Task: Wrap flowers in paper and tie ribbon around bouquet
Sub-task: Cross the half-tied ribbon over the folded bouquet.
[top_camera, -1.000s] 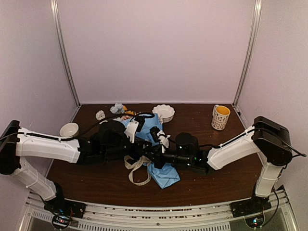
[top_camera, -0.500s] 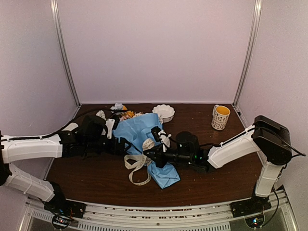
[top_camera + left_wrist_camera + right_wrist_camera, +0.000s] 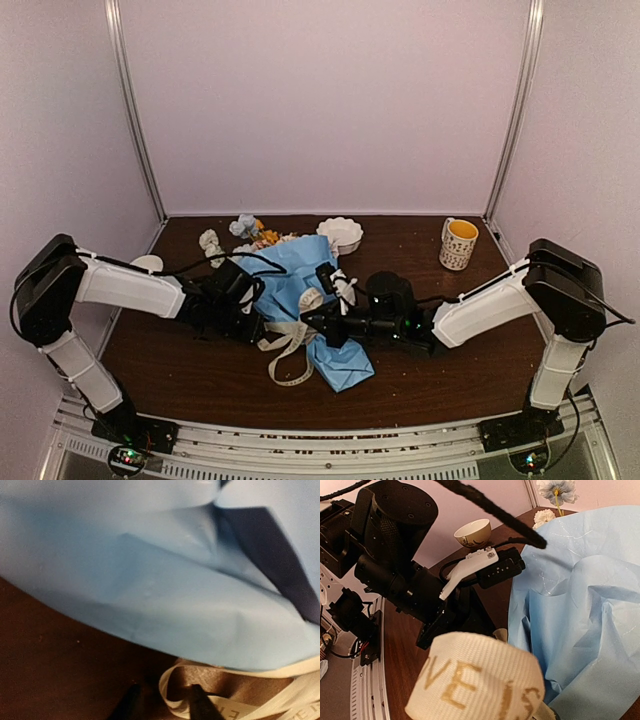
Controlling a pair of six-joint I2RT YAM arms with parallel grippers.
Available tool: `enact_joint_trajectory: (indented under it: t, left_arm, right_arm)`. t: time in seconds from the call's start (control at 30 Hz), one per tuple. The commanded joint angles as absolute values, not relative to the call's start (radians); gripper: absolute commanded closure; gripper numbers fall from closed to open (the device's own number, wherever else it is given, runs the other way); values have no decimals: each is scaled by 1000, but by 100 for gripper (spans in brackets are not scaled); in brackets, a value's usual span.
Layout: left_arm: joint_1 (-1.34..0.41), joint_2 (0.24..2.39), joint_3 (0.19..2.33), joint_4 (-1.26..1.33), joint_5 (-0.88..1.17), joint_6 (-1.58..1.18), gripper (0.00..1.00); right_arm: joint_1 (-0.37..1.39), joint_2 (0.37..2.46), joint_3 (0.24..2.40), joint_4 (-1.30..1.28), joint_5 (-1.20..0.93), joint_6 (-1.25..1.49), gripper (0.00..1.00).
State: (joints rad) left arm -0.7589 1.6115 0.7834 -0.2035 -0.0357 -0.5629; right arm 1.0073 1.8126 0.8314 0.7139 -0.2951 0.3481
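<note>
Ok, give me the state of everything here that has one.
paper: loosely folded over the flowers.
flowers: lying flat, blooms poking out the far end.
ribbon: untied, in loose loops at the paper's near edge.
left gripper: open, over the ribbon.
right gripper: shut on the ribbon.
mug: upright.
scalloped bowl: upright.

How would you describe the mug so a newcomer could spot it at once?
Look to the far right corner of the dark wooden table. The mug stands there alone, upright. Unlike the white scalloped bowl further left, it is tall, patterned, and yellow inside.
</note>
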Motion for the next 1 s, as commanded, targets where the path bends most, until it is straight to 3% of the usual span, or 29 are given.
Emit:
enact_joint_trajectory:
  t: [0.0,0.07,0.3,0.57,0.8,0.97]
  left_arm:
    - [-753,1646,821,-200,-3,-533,83]
    - [-754,1626,800,-201,10,-528,100]
    - [-764,1255,575,-105,-64,-556,100]
    - [-985,880,551,-111,-100,-440,100]
    - [-1135,895,697,-208,-44,-338,100]
    - [-1180,1088,851,-162,49,-205,100]
  right_arm:
    - [997,1796,824,705,-308,359,100]
    - [989,1796,825,704,-315,370,100]
    - [968,1802,860,638,-326,374,100]
    - [929,1800,920,543,-409,362,100]
    - [909,1803,992,407,-451,313,100]
    - [905,1817,1038,331,-484,266,100]
